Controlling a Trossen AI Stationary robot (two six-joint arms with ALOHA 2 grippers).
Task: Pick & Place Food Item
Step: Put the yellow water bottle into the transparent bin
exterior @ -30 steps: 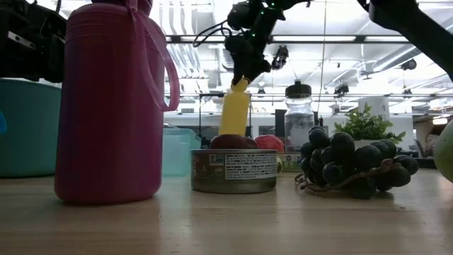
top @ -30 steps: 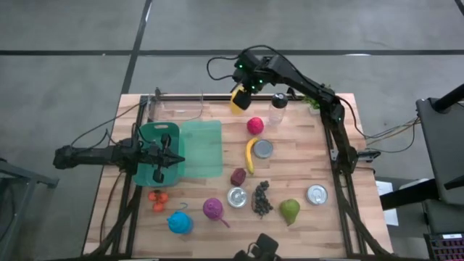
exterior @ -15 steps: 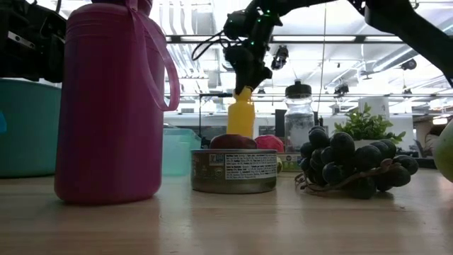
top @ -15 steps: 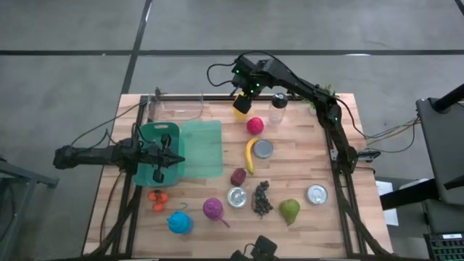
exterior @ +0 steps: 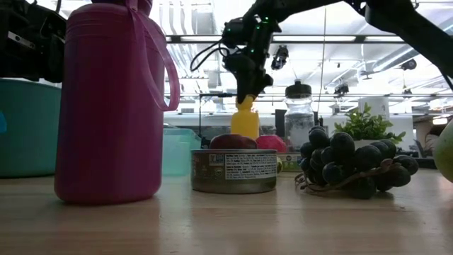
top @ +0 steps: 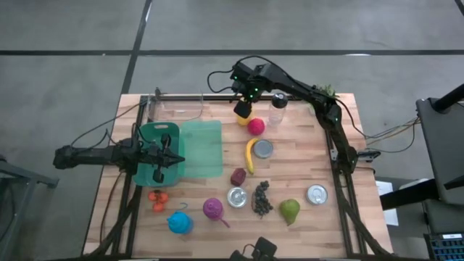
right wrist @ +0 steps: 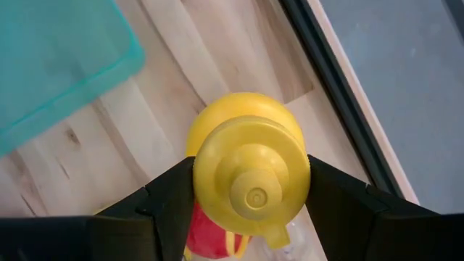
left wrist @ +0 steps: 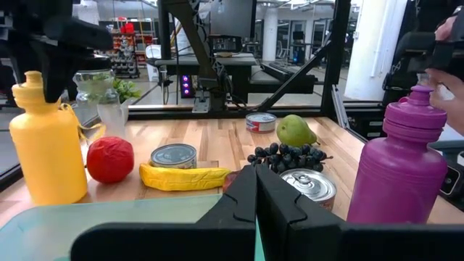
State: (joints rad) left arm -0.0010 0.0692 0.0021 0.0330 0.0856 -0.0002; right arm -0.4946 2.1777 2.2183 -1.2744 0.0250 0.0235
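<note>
i see my right hand [top: 243, 106] at the far side of the table [top: 304, 174], up over the yellow bottle [top: 243, 112]. its two fingers [right wrist: 167, 199] sit on each side of the bottle's cap, so it is grasping the yellow bottle by the top. from low down the bottle [exterior: 245, 122] stands upright under the hand, behind the tin can [exterior: 233, 171], so i cannot see if its bottom is on the wood. the red ball [top: 255, 125] is just beside the bottle, and the clear jar [top: 277, 106] with a dark lid is near it on the other side. my left hand [top: 171, 159] waits over the green bin [top: 148, 138], and its fingers are clenched together with nothing in them. the flat green lid [top: 201, 148] lies right next to the bin. closer to me are the banana [top: 249, 155], a bunch of dark grapes [top: 262, 198], a green pear [top: 290, 211], a purple bottle [top: 213, 209] and a blue one [top: 180, 222]. from my left wrist i see the yellow bottle [left wrist: 46, 141] standing tall beside the red ball [left wrist: 110, 159].
</note>
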